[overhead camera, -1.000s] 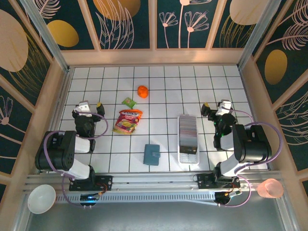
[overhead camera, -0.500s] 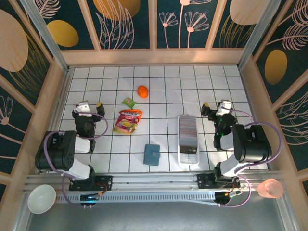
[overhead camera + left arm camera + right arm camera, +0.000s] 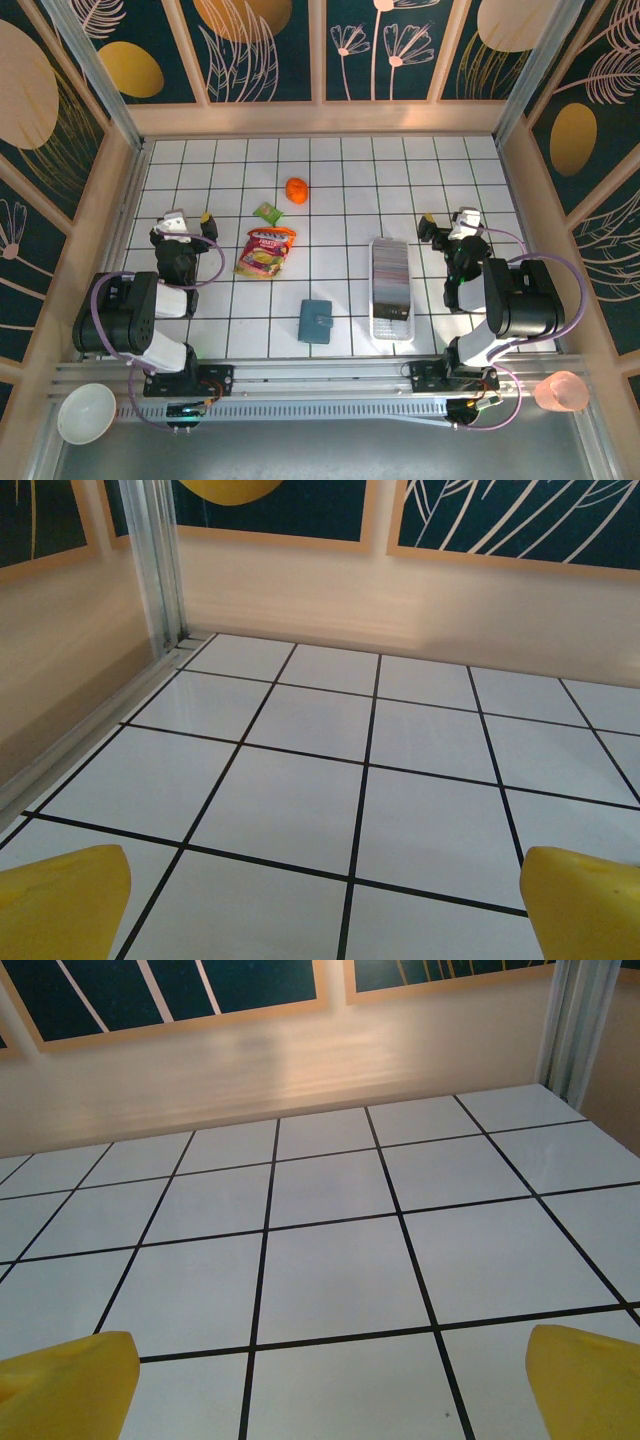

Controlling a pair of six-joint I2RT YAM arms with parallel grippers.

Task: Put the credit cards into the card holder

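Observation:
The credit cards (image 3: 389, 271) stand as a dense grey row in a long white tray (image 3: 391, 323) right of the table's middle. The card holder (image 3: 316, 321), a small teal wallet, lies closed near the front edge, left of the tray. My left gripper (image 3: 186, 222) rests at the left side, well away from both, and is open; its yellow fingertips (image 3: 60, 900) frame bare white tile. My right gripper (image 3: 447, 222) sits just right of the tray's far end, also open, with yellow fingertips (image 3: 585, 1380) wide apart over bare tile.
A red-yellow snack pouch (image 3: 265, 251), a small green packet (image 3: 267, 212) and an orange object (image 3: 296, 189) lie left of centre. Walls enclose the tiled table. A white bowl (image 3: 85, 412) and a pink cup (image 3: 562, 391) sit off the table at the front corners.

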